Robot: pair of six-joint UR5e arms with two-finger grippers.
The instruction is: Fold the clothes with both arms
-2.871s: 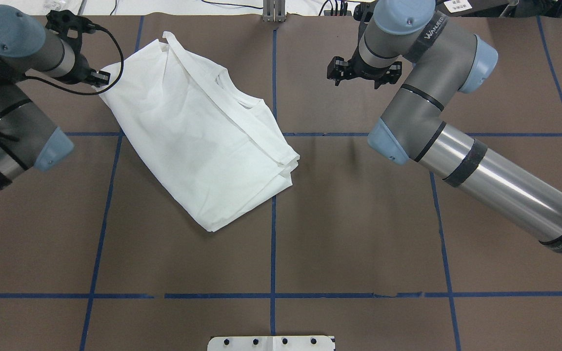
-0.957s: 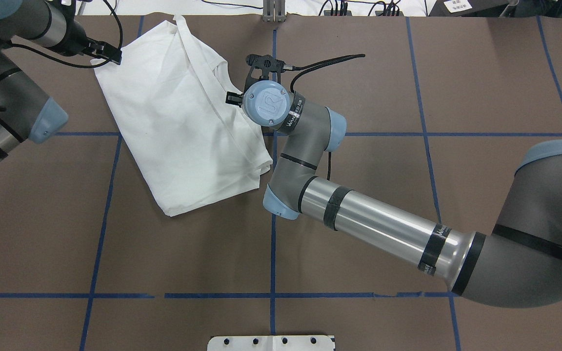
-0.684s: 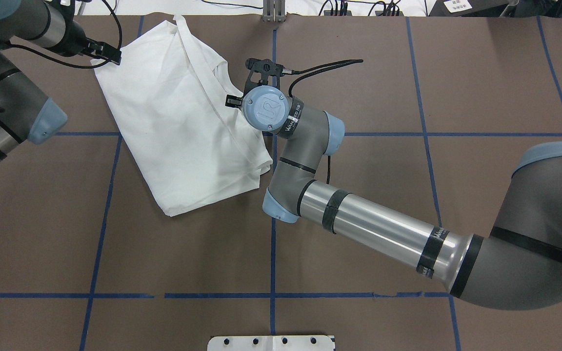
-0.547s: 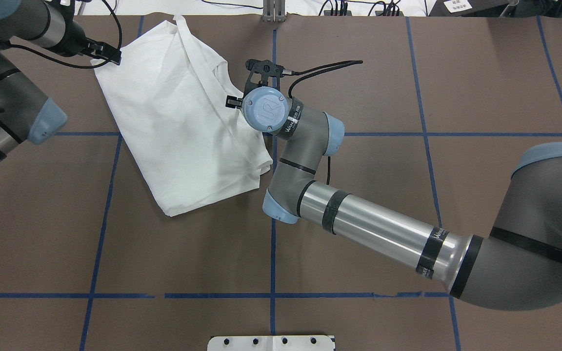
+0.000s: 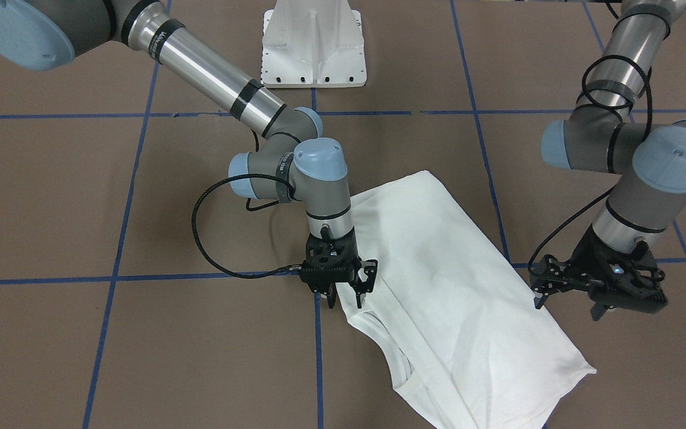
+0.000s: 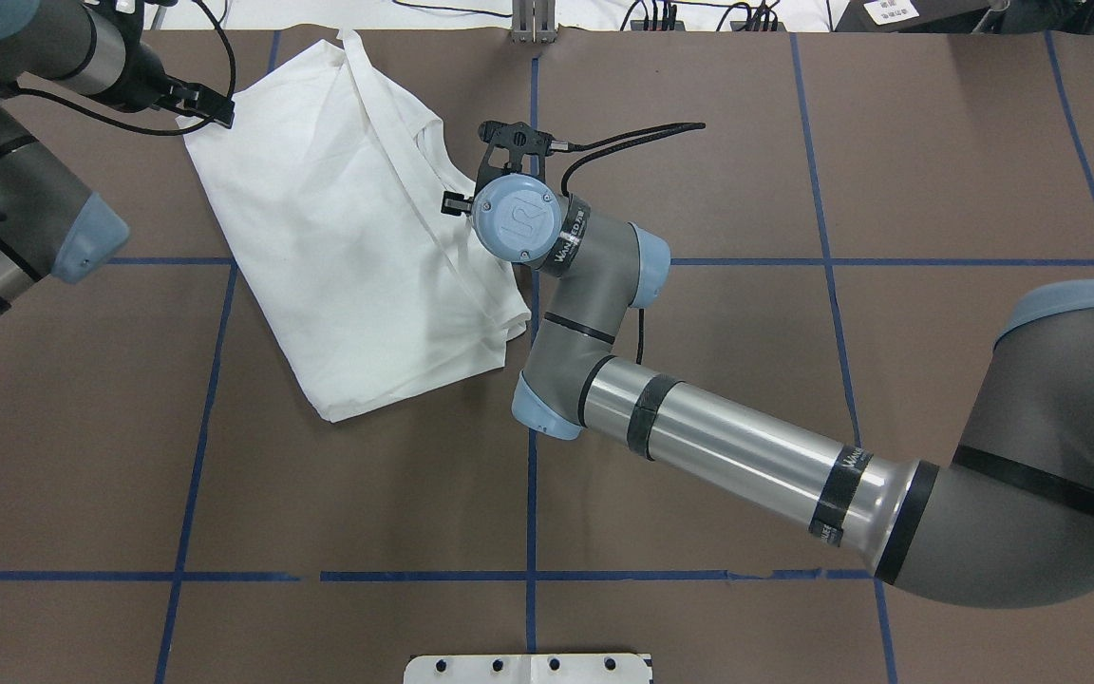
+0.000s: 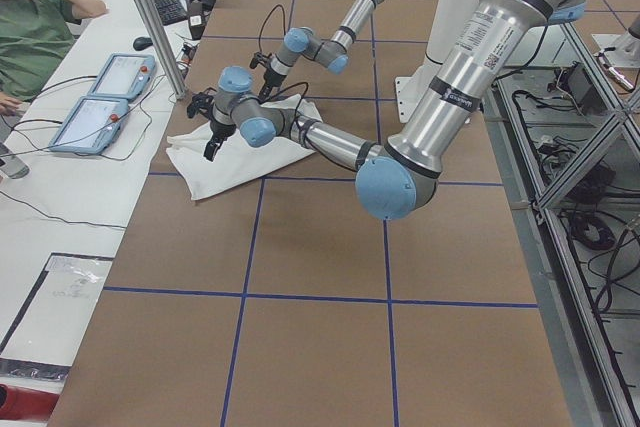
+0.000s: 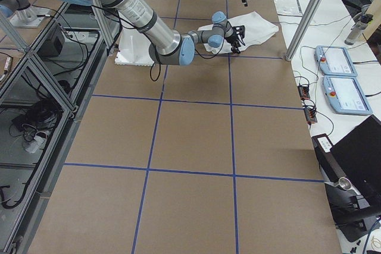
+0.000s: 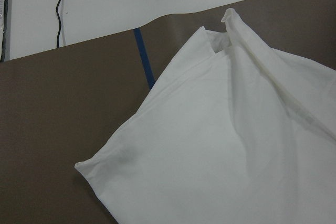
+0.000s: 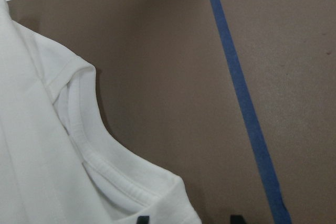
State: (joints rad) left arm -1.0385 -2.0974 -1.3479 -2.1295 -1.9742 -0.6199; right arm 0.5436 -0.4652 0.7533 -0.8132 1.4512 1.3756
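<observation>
Brown table [image 6: 367, 494] with a blue tape grid [image 6: 531, 456] and a white pedestal base [image 6: 528, 668] at the robot's edge. The left side view also catches a person in a green top [image 7: 30, 37] sitting by two tablets [image 7: 100, 97] on a white bench past the far edge. Going across the overhead view, the left arm [image 6: 6, 190] comes in at the far-left corner with its wrist angled down. The left gripper [image 5: 566, 307] hovers well above the shirt near the outer corner of the shirt [image 6: 348, 247], jaws spread wide with nothing between them. The white shirt lies folded and skewed in the far-left part of the table, just left of the centre tape line, with its collar [image 10: 105, 177] on the side toward the middle. The right arm [image 6: 727, 446] stretches in from the right, elbow bent at the centre line, wrist angled down. The right gripper [image 5: 349, 295] is low at the shirt's edge next to the collar. Its jaws are apart, one fingertip over cloth and the other over bare table, not pinching anything.
</observation>
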